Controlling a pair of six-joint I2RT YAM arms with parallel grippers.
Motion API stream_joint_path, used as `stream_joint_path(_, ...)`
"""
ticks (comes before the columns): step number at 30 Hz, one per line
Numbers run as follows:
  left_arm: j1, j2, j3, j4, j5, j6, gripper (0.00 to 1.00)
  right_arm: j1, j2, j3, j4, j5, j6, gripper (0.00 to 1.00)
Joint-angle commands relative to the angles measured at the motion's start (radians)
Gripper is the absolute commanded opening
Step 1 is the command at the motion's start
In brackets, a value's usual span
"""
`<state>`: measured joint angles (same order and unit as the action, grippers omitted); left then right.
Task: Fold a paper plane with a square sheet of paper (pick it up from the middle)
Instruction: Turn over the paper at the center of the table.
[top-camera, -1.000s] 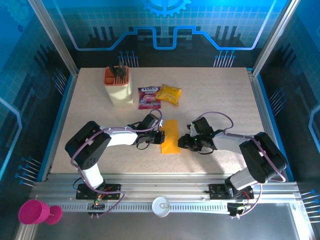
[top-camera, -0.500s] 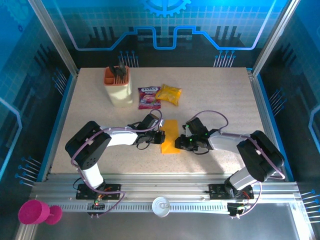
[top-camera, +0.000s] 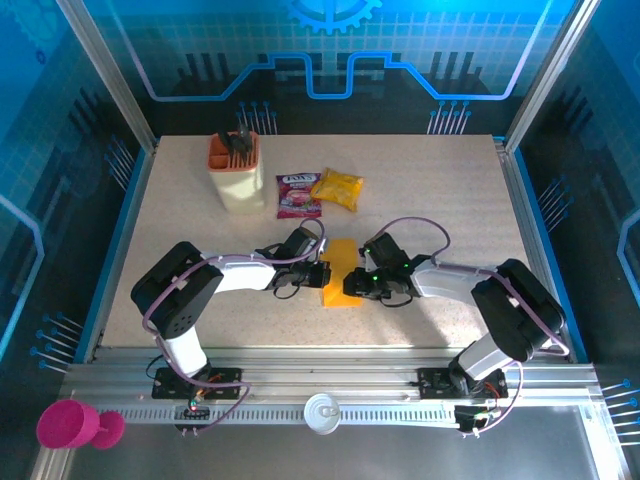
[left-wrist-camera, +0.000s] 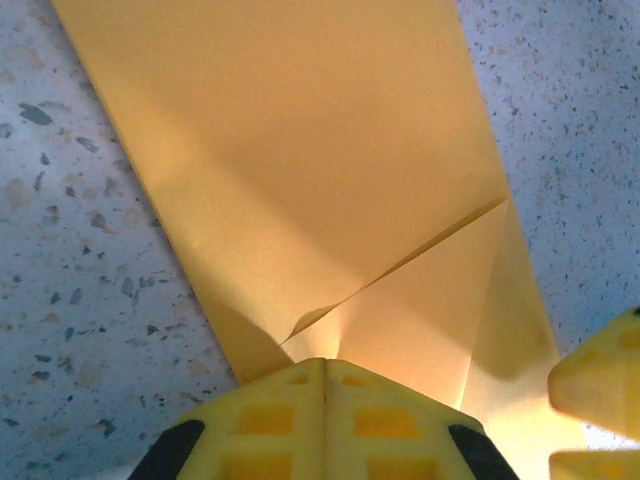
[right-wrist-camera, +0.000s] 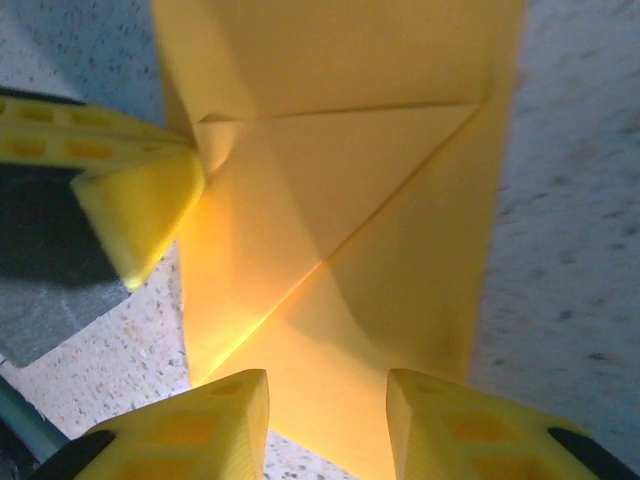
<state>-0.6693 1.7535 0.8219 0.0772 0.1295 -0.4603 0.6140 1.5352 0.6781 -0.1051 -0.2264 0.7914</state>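
Note:
The square sheet of paper (top-camera: 342, 262), orange-yellow, lies folded into a narrow strip on the table between my two grippers. In the left wrist view the paper (left-wrist-camera: 300, 150) shows a diagonal crease and a triangular flap. My left gripper (top-camera: 324, 276) is shut, its joined tips (left-wrist-camera: 325, 372) pressing on the strip's left edge beside a small lifted bit of flap. My right gripper (top-camera: 352, 284) hovers at the right edge. In the right wrist view it (right-wrist-camera: 327, 395) stands open over the paper (right-wrist-camera: 380, 250), with the left gripper's fingers (right-wrist-camera: 140, 205) at the flap's corner.
A cream holder (top-camera: 237, 178) with an orange top stands at the back left. A purple-red packet (top-camera: 298, 195) and a glossy yellow snack bag (top-camera: 337, 188) lie just behind the paper. A pink cup (top-camera: 65, 425) sits off the table at the near left.
My right gripper has moved left, from beside the paper to over its right edge. The left gripper and the paper have stayed put.

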Motion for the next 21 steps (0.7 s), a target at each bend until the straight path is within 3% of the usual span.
stream_joint_path(1,0.008,0.02,-0.019,0.002,0.024,0.036,0.0,-0.043,-0.039,-0.025,-0.041,0.034,-0.015,0.38)
stream_joint_path(10,0.008,0.032,-0.015,0.011,0.032,0.032,0.0,-0.052,0.02,-0.012,-0.012,0.005,-0.026,0.38)
stream_joint_path(21,0.008,0.036,-0.017,0.015,0.033,0.031,0.0,0.055,0.077,0.045,0.007,0.014,0.006,0.36)
